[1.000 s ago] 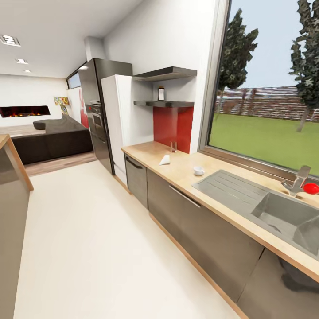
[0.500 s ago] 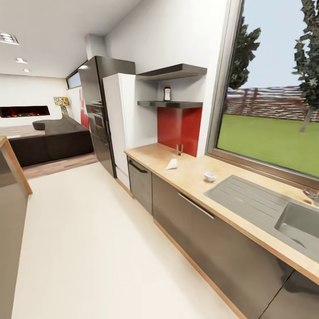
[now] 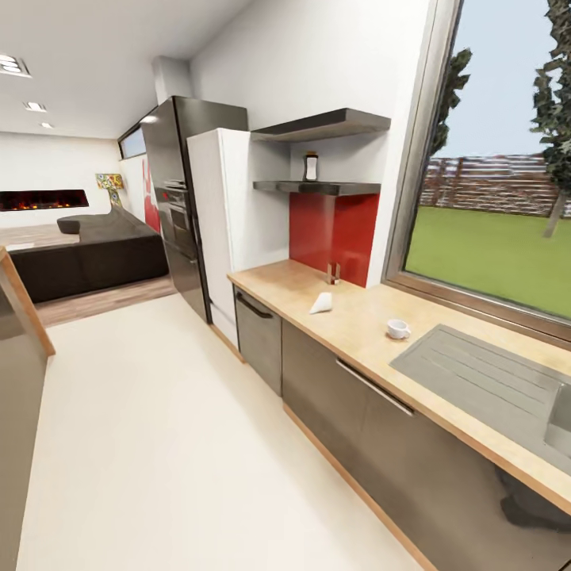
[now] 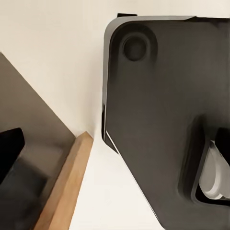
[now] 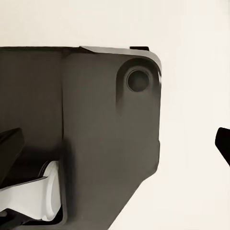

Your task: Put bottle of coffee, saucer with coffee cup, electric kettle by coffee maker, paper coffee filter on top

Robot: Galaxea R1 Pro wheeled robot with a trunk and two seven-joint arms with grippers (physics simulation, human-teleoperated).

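The dark-capped bottle of coffee (image 3: 311, 166) stands on the lower grey wall shelf (image 3: 317, 188), above the red backsplash. On the wooden countertop (image 3: 357, 317) a white paper coffee filter (image 3: 321, 303) lies on its side. A small white coffee cup (image 3: 397, 328) sits farther along, beside the sink's drainboard (image 3: 484, 381). A small clear object (image 3: 333, 273) stands against the backsplash; I cannot tell what it is. My left gripper (image 4: 115, 153) and right gripper (image 5: 115, 148) hang over my dark base and the pale floor, open and holding nothing.
A white fridge (image 3: 226, 214) and a dark oven column (image 3: 174, 198) close off the counter's far end. Grey cabinet fronts (image 3: 357, 412) run below the counter. A wood-edged island (image 3: 20, 317) stands at the left, with wide pale floor (image 3: 159, 444) between.
The camera has moved, so the counter side has slid right. The shelf, filter and cup look closer, and the tap and a red object by the sink have left the picture.
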